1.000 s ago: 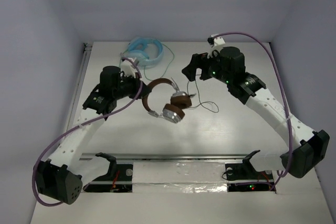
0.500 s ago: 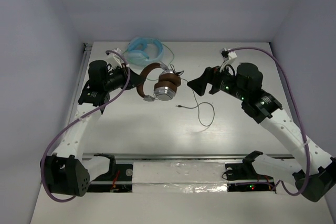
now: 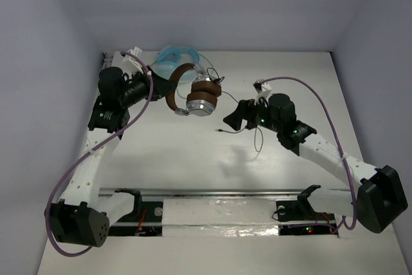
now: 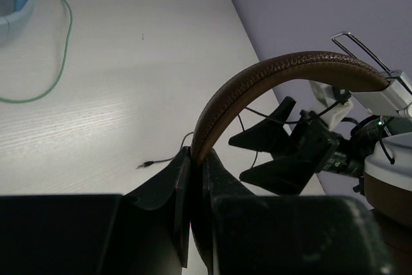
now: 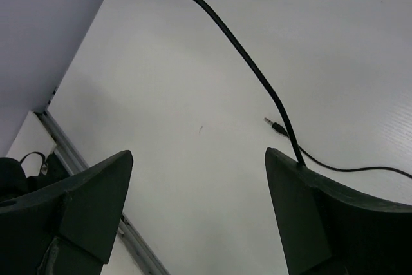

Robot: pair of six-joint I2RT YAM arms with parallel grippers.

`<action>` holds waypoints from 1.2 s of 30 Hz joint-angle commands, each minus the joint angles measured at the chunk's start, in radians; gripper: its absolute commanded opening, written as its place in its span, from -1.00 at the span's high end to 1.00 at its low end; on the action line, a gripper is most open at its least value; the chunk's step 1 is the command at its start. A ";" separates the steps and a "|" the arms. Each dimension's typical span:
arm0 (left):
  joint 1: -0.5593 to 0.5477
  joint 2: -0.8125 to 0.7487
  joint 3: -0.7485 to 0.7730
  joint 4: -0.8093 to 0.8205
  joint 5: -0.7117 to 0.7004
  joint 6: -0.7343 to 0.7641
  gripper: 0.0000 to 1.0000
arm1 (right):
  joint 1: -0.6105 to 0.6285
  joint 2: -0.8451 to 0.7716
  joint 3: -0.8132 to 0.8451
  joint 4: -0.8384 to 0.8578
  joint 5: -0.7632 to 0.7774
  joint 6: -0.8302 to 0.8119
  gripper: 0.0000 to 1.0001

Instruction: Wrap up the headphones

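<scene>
Brown-banded headphones (image 3: 193,94), silver cups, upper centre: left gripper (image 3: 161,85) clamped on the headband (image 4: 270,75). Right gripper (image 3: 232,119) mid-frame, spread wide; black cable (image 5: 244,56) runs alongside one finger.

Checked the top view and both wrist views: I can read no text, label, brand, number or sign. The headphones (image 3: 199,102) are too small and blurred in these views for any marking on the ear cups to be made out.
</scene>
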 commanded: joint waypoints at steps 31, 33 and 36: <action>0.005 0.004 0.171 0.076 -0.063 -0.054 1.00 | 0.004 -0.151 -0.178 0.037 0.209 0.121 -0.68; 0.005 0.004 0.170 0.082 -0.057 -0.059 1.00 | 0.004 -0.129 -0.201 0.064 0.195 0.137 -0.66; 0.005 0.004 0.181 0.084 -0.065 -0.065 1.00 | 0.004 -0.122 -0.252 0.112 0.192 0.158 -0.59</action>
